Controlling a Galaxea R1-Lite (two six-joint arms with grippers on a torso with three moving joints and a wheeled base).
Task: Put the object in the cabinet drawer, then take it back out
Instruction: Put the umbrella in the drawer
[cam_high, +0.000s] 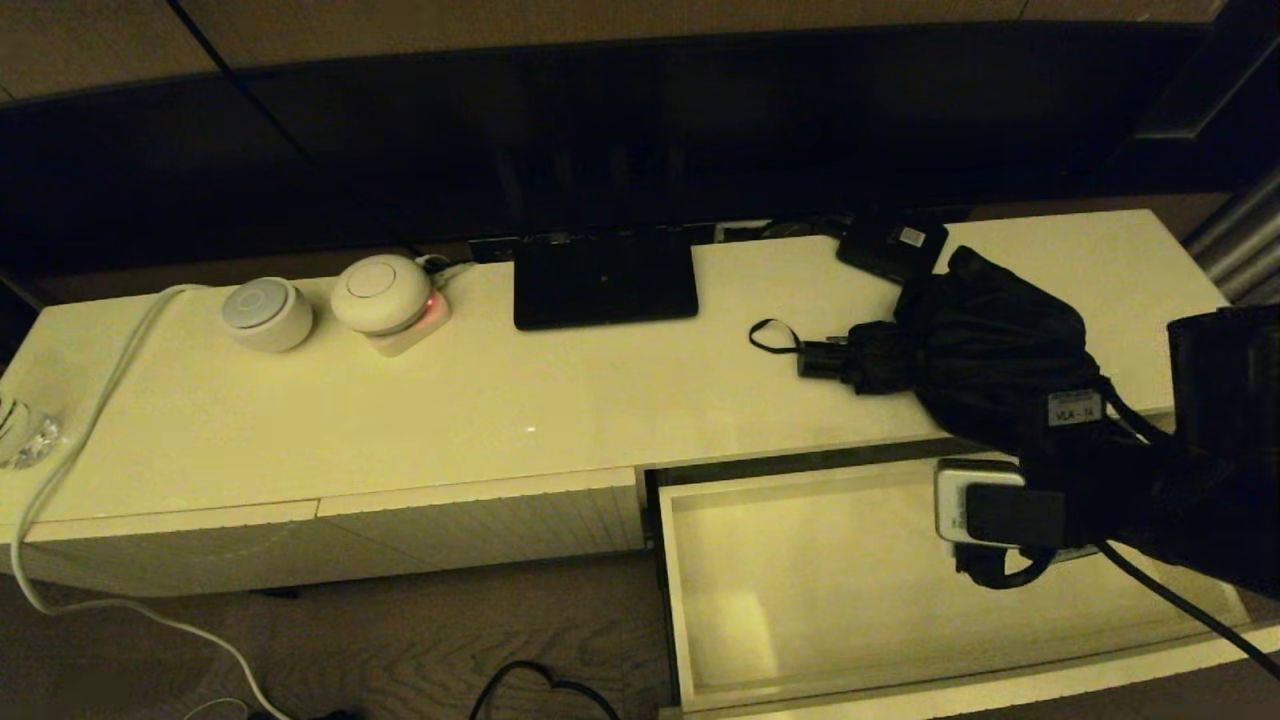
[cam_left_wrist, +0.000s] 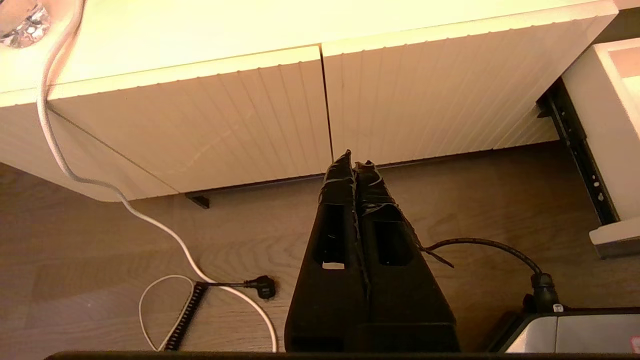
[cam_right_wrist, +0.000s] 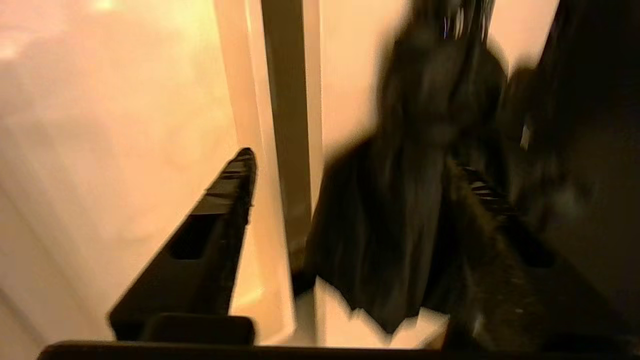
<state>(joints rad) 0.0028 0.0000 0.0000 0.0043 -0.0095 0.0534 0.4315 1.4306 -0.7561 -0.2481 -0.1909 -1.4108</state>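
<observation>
**Umbrella on the cabinet top, drawer open**

While the drawer (cam_high: 690, 600) stands pulled out at the right end of the cabinet (cam_high: 400, 420), its pale interior holds nothing of the task; the umbrella (cam_high: 960, 350) lies on the cabinet top just behind the drawer opening.

Orientation of the umbrella: its long axis runs roughly left to right along the cabinet top. The short handle (cam_high: 822, 358) points toward the robot's left, and the thin strap loop (cam_high: 772, 335) lies on the surface beyond it. The baggy canopy spreads toward the right, where the right arm covers part of it.

Right gripper (cam_right_wrist: 350, 200): it reaches over the rear right corner of the drawer, at the canopy end of the umbrella. In the right wrist view the fingers (cam_right_wrist: 220, 200) stand wide apart, and black canopy fabric lies between them. The fingers do not close on the fabric.

Left gripper (cam_left_wrist: 354, 165): it hangs low in front of the two closed ribbed fronts (cam_left_wrist: 200, 120), above the wooden floor (cam_left_wrist: 100, 260). Its fingers are pressed together and hold nothing.

Other items: a small black box (cam_high: 892, 245) with a white label sits just behind the umbrella. A flat black stand (cam_high: 605, 285) sits mid-cabinet. Two round white devices (cam_high: 320, 300) and a white cable (cam_high: 80, 440) occupy the left end.
</observation>
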